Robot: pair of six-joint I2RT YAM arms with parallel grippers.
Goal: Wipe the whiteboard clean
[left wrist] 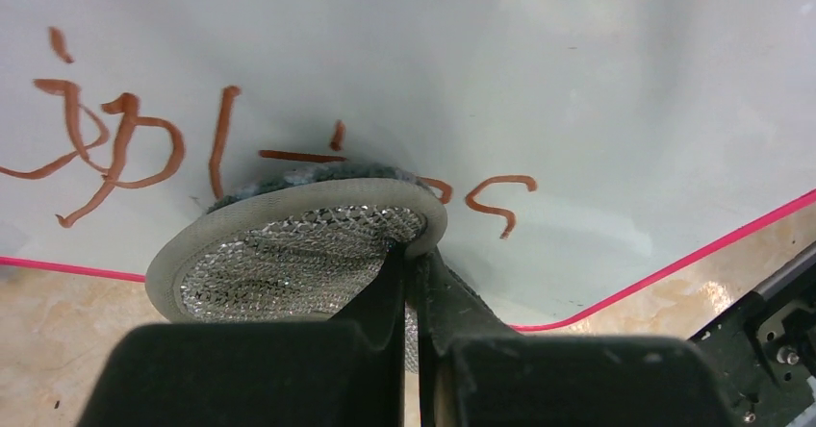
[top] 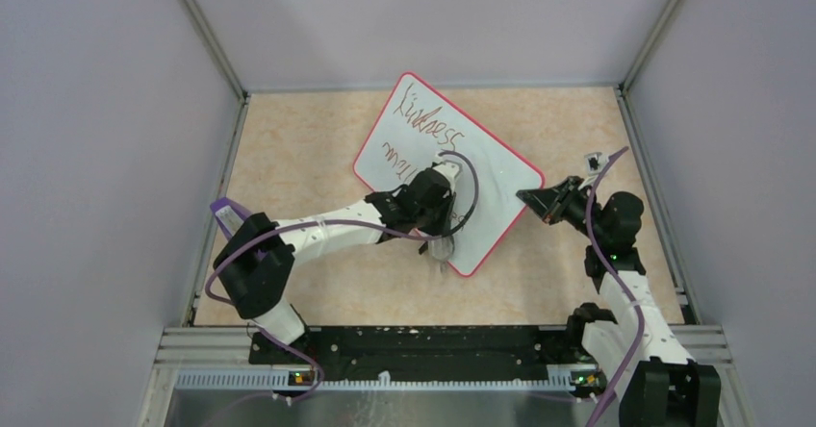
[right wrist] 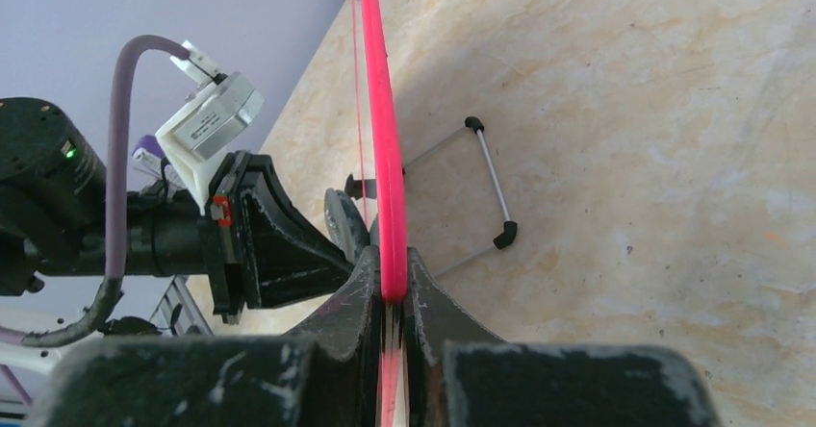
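The whiteboard (top: 491, 172) lies slanted across the middle of the table, white with a red-pink rim and red-brown handwriting (top: 428, 124) on its far half. My left gripper (top: 439, 233) is shut on the rim of a round grey mesh wiping pad (top: 441, 247) near the board's near corner. In the left wrist view the pad (left wrist: 289, 254) presses against the whiteboard (left wrist: 577, 81), over part of the writing (left wrist: 115, 143). My right gripper (top: 529, 197) is shut on the board's right corner. The right wrist view shows its jaws clamping the pink rim (right wrist: 380, 110) edge-on.
A wire stand with two black feet (right wrist: 505, 235) rests on the beige table (top: 308, 148) behind the board. Grey walls (top: 106, 110) enclose the table on three sides. A metal rail (top: 423, 336) runs along the near edge. The left arm (right wrist: 173, 235) shows in the right wrist view.
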